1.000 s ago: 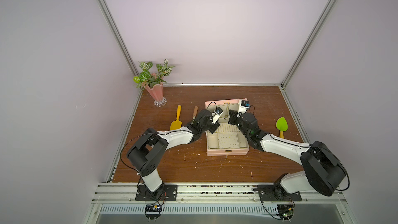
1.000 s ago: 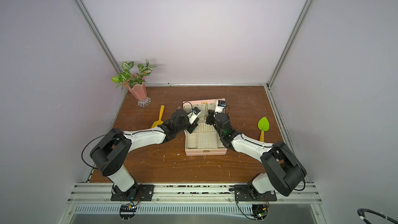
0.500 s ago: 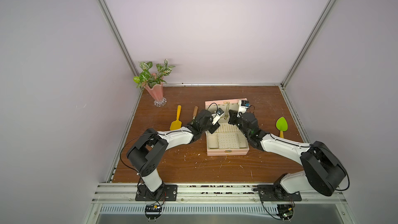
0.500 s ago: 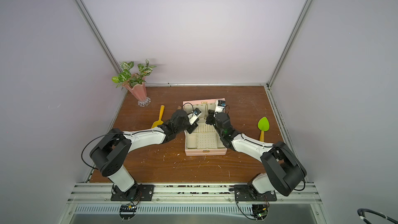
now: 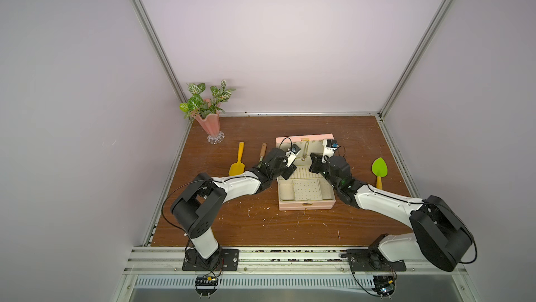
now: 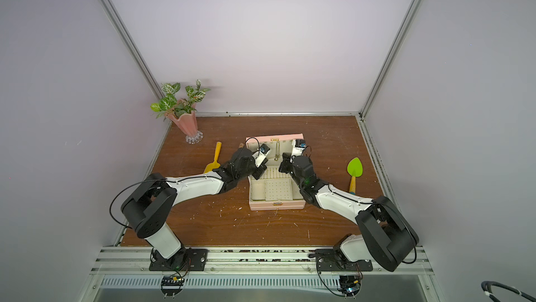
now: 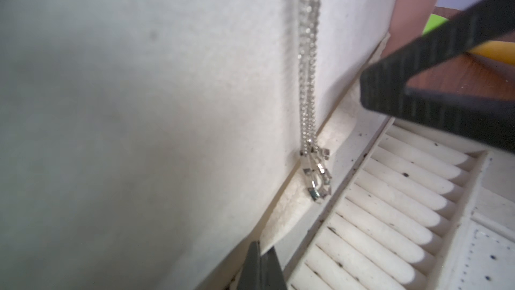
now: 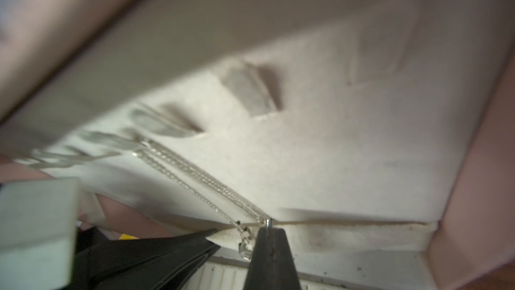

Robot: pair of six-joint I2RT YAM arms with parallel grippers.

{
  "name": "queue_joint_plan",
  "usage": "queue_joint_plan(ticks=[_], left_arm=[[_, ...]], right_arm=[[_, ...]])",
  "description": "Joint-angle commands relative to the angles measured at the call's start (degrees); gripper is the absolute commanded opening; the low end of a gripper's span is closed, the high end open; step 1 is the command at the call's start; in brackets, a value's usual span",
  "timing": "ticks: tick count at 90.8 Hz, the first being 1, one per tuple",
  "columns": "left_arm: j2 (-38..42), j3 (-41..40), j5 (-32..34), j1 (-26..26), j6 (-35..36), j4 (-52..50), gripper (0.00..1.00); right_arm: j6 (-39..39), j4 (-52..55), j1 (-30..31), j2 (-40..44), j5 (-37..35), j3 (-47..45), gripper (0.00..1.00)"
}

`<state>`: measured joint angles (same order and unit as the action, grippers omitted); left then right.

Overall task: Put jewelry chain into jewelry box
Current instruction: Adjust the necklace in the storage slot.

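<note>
The main change in the last second is in my right hand (image 8: 269, 234): its fingers have drawn the last small way together and are now pressed flat against each other. My left arm sits where it was, and my right arm has shifted a little. My left hand (image 7: 260, 263) was already pressed together and stays so, pinching the edge of the cream pocket strip at the foot of the lid. The fine silvery jewelry chain (image 7: 308, 79) hangs down the cream lining of the raised lid (image 8: 362, 163) of the pink rectangular jewelry box (image 5: 304, 205). It is looped over a small hook (image 8: 150, 122) above my fingertips. Its little pendant dangles just short of the hinge fold, ahead of my left hand and just beside the tip of my right. From my right wrist a strand seems to end right at my fingertips. From my left wrist, though, there is a gap and the chain falls straight, so I judge that my right hand holds nothing. To me that means the chain is in the box, and what is left is tucking its pendant into the pocket strip.
</note>
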<state>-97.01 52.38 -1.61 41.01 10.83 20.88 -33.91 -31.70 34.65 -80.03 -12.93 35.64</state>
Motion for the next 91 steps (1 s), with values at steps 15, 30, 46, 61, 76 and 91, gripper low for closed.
queue_joint_plan(ticks=[15,30,46,61,76,91], left_arm=[[1.8,1.4,-2.9,1.3,-1.7,3.9,0.01],[1.8,1.3,-2.9,1.2,-1.6,3.9,0.01],[2.0,1.2,-3.2,1.3,-1.4,3.9,0.01],[2.3,0.8,-4.0,1.2,-0.7,4.0,0.01],[2.9,-0.1,-5.2,1.3,-0.3,4.6,0.01],[3.2,-0.5,-5.9,1.3,0.1,4.8,0.01]], right_arm=[[0.3,-5.3,1.8,-1.6,-4.0,-2.6,0.06],[0.5,-7.6,2.2,-3.2,-3.2,-2.1,0.02],[-0.1,-10.2,2.4,-5.4,-2.2,-1.2,0.01],[-0.7,-11.5,2.5,-6.6,-1.9,-0.2,0.01],[-1.7,-13.2,2.5,-7.4,-1.8,0.4,0.01],[-2.5,-14.6,2.5,-8.3,-1.7,1.6,0.01]])
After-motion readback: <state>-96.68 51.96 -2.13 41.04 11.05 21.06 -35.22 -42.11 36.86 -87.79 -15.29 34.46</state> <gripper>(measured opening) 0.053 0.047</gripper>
